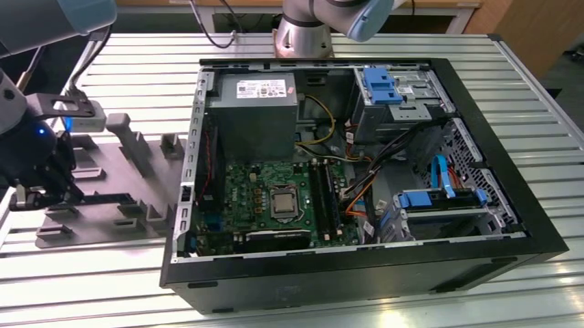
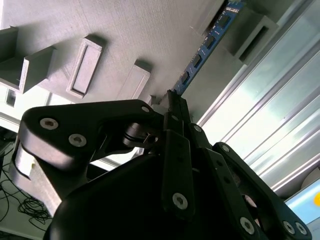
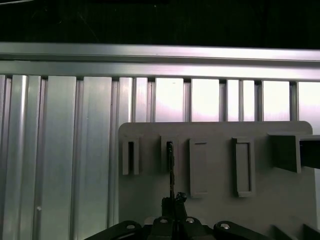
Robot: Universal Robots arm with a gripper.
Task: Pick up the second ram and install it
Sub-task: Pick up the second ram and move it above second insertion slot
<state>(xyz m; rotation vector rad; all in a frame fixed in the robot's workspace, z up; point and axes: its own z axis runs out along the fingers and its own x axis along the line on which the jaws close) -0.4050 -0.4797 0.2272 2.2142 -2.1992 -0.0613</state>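
A ribbed aluminium tabletop (image 1: 91, 287) carries a grey fixture plate (image 1: 96, 222), which lies to the exterior view's left of an open computer case (image 1: 365, 287). The second ram (image 2: 206, 44) is held on edge above the fixture plate, close to the plate's rim, with its far end clear of a slotted post. The jaws are clenched on its near end, and in both wrist views the thin board runs straight out from between them.

Ribbed aluminium slat table top (image 1: 91, 287) catching bright overhead light, wooden bench edge (image 1: 182, 3) behind it, brown wooden panel (image 1: 538, 37) at the exterior view's right, dark floor (image 3: 150, 20) past the table edge, loose black cables (image 2: 15, 212) on a pale floor
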